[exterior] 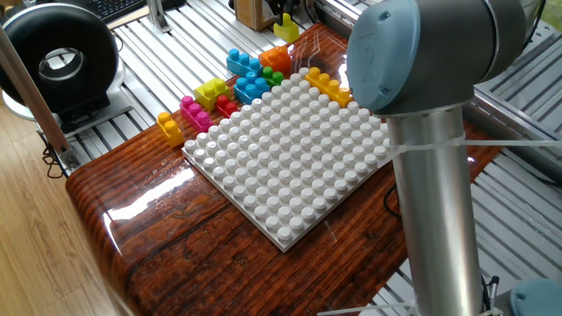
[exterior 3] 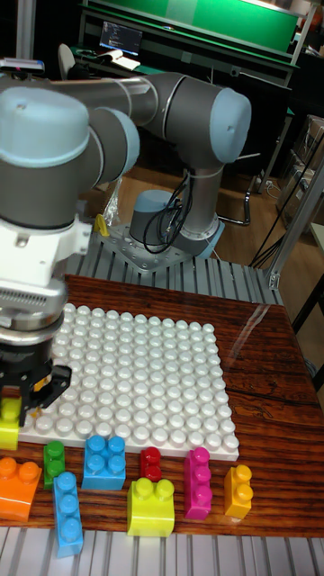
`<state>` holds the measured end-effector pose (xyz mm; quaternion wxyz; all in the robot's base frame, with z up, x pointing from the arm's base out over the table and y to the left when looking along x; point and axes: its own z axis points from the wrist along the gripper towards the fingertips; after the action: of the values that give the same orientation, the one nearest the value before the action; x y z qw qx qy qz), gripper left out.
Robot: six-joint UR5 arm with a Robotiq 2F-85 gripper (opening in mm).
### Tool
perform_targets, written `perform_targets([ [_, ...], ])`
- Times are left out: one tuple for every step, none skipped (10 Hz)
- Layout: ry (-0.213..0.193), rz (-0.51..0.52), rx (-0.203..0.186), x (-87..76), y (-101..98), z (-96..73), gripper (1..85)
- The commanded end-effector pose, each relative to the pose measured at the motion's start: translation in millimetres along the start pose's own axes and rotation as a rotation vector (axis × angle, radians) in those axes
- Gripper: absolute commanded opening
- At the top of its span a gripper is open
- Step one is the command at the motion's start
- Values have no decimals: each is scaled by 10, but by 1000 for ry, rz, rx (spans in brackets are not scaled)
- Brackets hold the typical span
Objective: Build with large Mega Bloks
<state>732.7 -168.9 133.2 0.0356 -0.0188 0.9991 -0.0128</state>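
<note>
Tall fixed view frames the grey UR5 arm (exterior 3: 171, 99) with its pale blue joint caps reaching from its base at the back over to the left front, where its black two-finger gripper (exterior 3: 27, 396) hangs at the left edge of the big white square studded baseplate (exterior 3: 144, 378). Below it lies the glossy dark wooden table top (exterior: 176, 246), which carries the plate and all the bricks but the lime one in the gripper.

The gripper's fingers point down and grip a lime plastic brick (exterior 3: 9, 423) at the left picture edge, held clear of the table top. In the fixed view the gripper itself shows in part at the top edge, above the lime brick.

The loose bricks lie in a row along the plate's near edge in the tall fixed view. Going by size: a square blue brick with four studs (exterior 3: 105, 461), a yellow two-stud brick with a sloped front (exterior 3: 150, 506), an orange brick (exterior 3: 20, 486) at far left, a long light blue brick (exterior 3: 67, 511), a tall magenta brick (exterior 3: 197, 483), a yellow-orange brick (exterior 3: 238, 490) at the right end, a small red brick (exterior 3: 150, 464) and a small green brick (exterior 3: 55, 457).

In the fixed view another yellow-orange brick (exterior: 327, 85) rests at the plate's far corner, beside the arm.
</note>
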Motion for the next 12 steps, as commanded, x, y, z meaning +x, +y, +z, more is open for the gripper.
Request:
perform_targets([
  [0,69,-1,343,226,-77,10],
  [-11,82,7,387,266,-43,10],
  [-19,95,19,427,298,-4,10],
  [-24,103,17,442,319,29,10],
  [-22,108,8,445,349,36,10],
  [-22,111,11,445,357,46,10],
  [-21,119,13,451,372,61,10],
  [-24,110,19,442,360,66,10],
  [-30,99,22,425,350,64,10],
  [-33,77,30,418,330,63,10],
  [-26,53,29,435,334,64,10],
  [-12,31,22,470,351,65,10],
])
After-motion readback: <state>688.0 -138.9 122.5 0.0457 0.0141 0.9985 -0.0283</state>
